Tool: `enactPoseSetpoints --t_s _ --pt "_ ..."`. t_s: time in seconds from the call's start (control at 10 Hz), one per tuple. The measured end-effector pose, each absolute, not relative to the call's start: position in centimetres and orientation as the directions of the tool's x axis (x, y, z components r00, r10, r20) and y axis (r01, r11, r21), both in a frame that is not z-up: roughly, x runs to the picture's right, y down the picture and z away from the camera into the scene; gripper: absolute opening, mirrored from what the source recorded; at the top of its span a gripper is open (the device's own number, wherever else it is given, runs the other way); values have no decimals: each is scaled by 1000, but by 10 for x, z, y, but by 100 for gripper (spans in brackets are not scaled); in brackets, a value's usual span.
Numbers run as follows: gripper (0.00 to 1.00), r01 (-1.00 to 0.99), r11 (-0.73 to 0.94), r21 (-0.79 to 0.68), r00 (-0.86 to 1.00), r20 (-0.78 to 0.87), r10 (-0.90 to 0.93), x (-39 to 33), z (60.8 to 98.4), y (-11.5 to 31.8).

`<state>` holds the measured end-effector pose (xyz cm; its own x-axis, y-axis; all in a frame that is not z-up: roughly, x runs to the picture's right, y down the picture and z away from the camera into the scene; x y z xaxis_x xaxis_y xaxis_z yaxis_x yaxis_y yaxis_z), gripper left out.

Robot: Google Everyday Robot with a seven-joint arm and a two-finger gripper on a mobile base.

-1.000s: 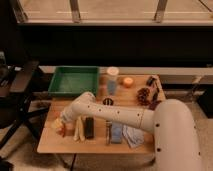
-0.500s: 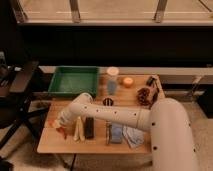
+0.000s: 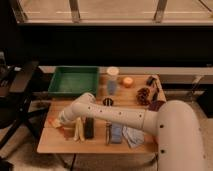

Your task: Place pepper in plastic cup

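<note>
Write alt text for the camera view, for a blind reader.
The robot's white arm reaches across a wooden table, its hand shut at the red-orange pepper near the left edge. A green tray sits behind, a pale cup beside it.

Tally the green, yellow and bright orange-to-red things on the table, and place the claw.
Green: 1, tray
Yellow: 1, banana
Orange-to-red: 2, pepper, round thing right of cup
Total: 4
Claw: shut on the pepper, front left of table.
</note>
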<state>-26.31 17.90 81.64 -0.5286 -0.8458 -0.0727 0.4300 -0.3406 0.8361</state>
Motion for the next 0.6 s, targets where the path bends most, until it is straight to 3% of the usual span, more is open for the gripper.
enactPoseSetpoints --t_s 0.6 --pt "2 453 -229 861 -361 -58 -931 -212 807 172"
